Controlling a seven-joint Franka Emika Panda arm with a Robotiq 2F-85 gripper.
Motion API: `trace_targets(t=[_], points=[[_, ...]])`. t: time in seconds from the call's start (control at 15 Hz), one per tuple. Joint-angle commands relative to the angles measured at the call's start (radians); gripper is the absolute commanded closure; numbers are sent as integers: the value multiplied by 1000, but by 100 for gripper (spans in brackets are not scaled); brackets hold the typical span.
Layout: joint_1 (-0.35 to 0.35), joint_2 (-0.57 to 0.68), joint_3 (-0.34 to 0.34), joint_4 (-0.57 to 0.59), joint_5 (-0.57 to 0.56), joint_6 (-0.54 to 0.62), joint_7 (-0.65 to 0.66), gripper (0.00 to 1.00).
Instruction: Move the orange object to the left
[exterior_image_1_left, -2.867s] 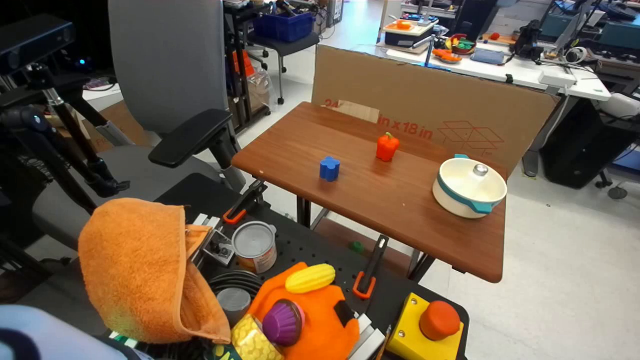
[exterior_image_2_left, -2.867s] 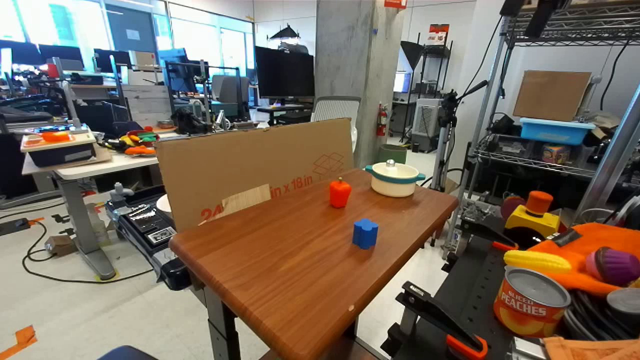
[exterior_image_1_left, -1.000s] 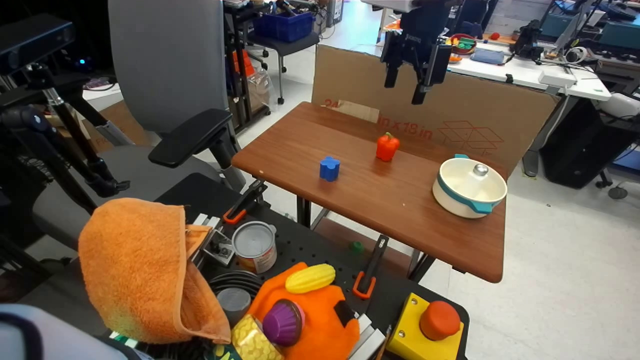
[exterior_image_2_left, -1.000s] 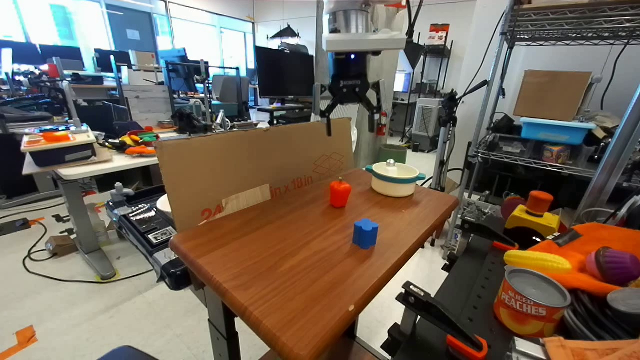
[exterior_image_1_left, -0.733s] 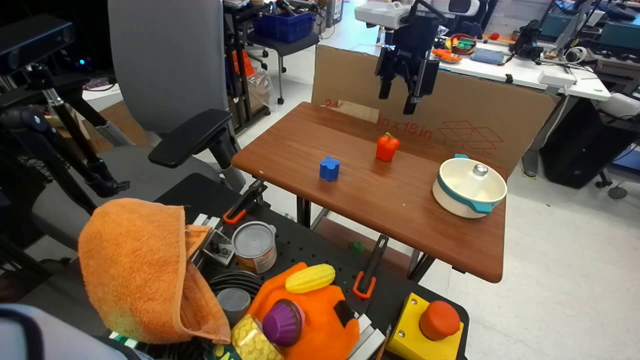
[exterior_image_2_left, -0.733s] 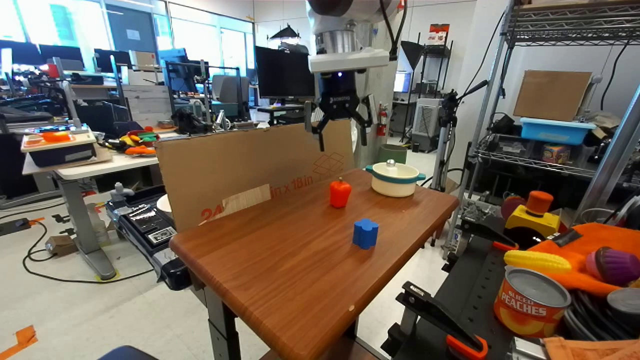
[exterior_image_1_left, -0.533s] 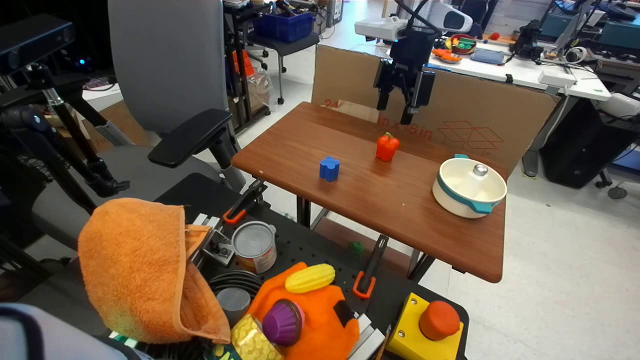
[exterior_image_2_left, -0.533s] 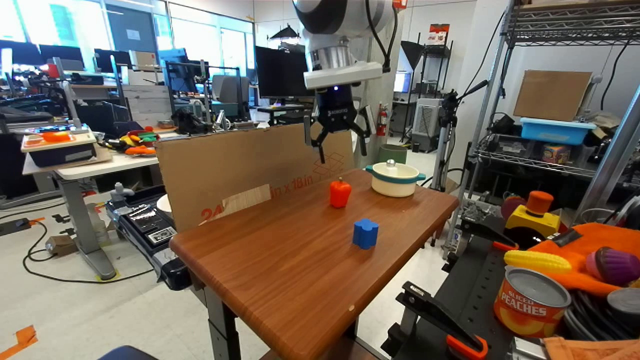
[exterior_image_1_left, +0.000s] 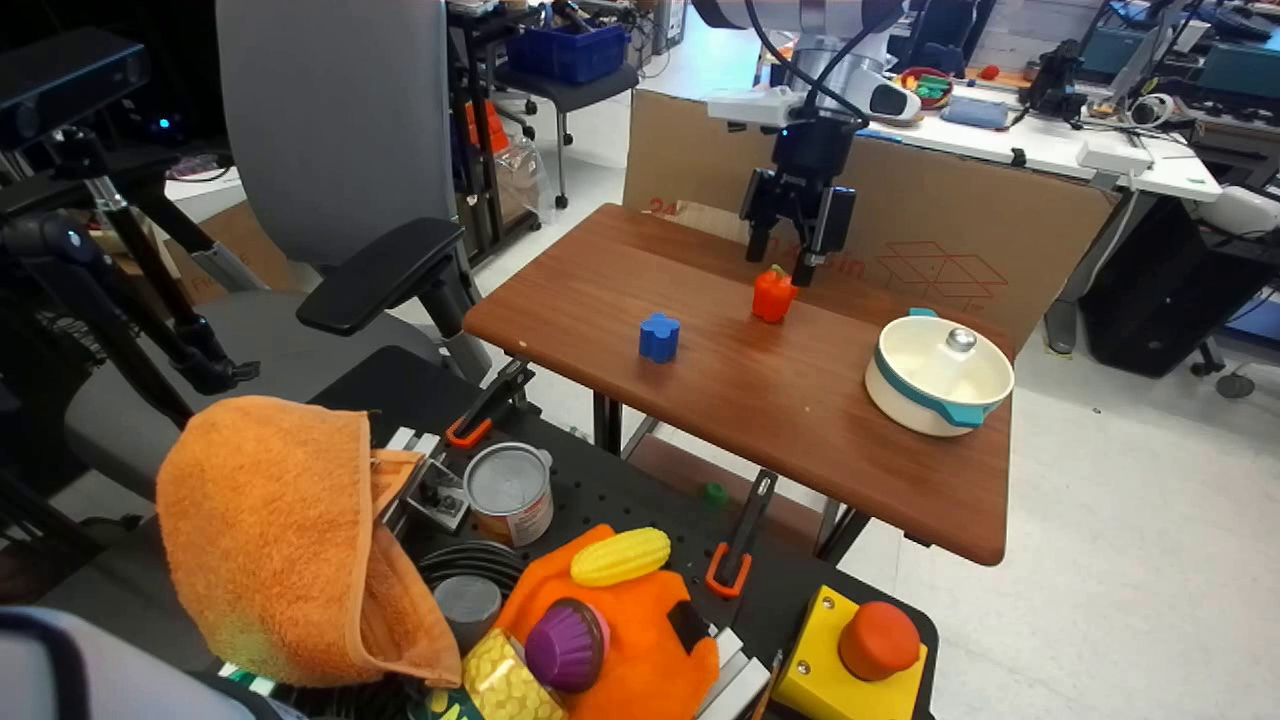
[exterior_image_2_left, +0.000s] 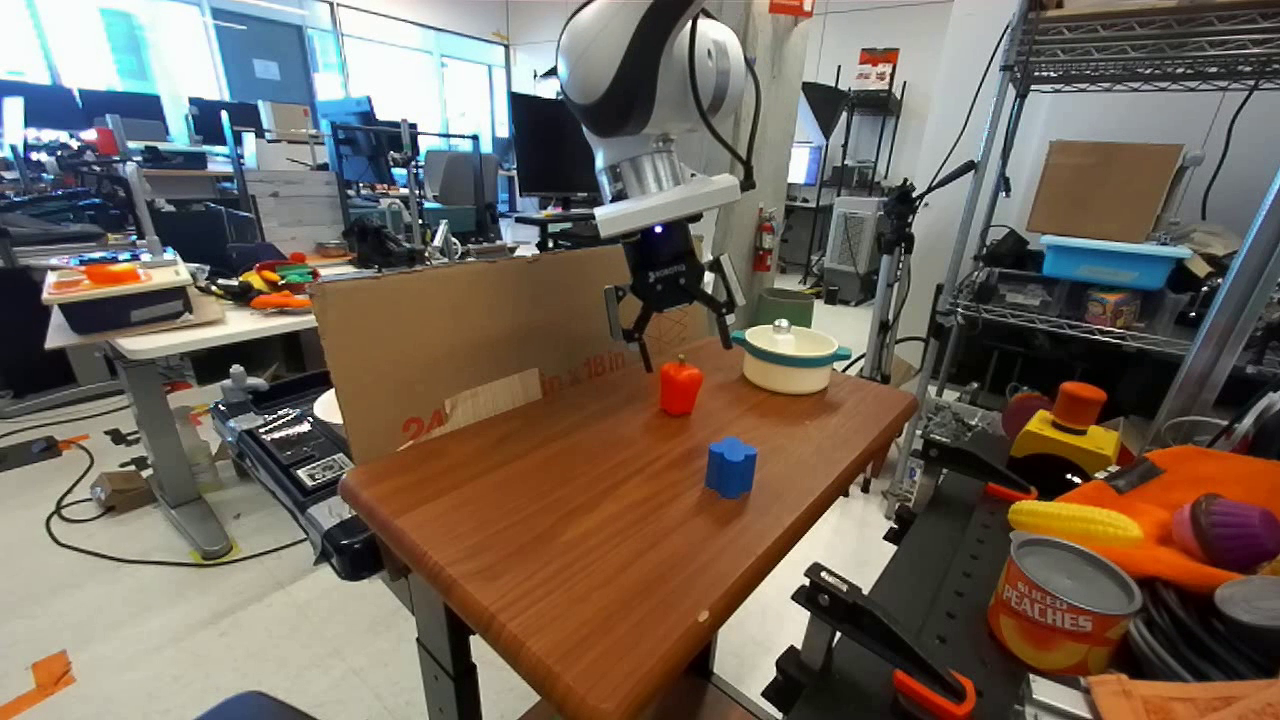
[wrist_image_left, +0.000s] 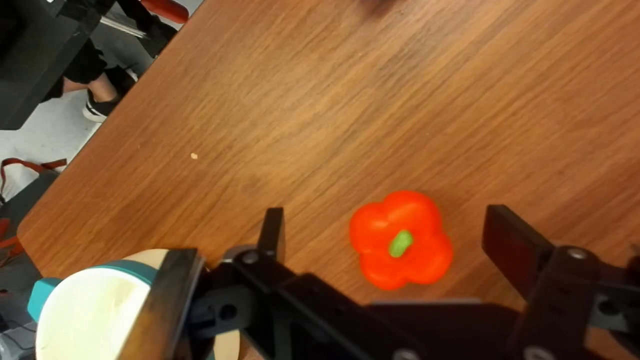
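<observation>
while the gripper is held above, jaws parted, one orange-red pepper, upright, is found on the brown table, near one blue block.

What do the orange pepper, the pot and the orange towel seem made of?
Orange pepper: probably plastic or rubber, smooth and evenly coloured. Pot: perhaps enamelled metal or plastic, its cream surface smooth; the knob shines like metal. Orange towel: likely cotton terry, soft-finished, by its fuzzy nap.
</observation>
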Motion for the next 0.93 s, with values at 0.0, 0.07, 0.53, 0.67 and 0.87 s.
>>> trace_targets(t=[0.0,0.07,0.53,0.67,0.87], points=[[18,89,-29,122,7,-89,9,0],[17,108,-33,141,7,-97,14,0],[23,181,-43,222,7,-131,16,55],[21,180,-42,237,11,-144,13,70],[31,115,-32,202,10,-113,-1,79]])
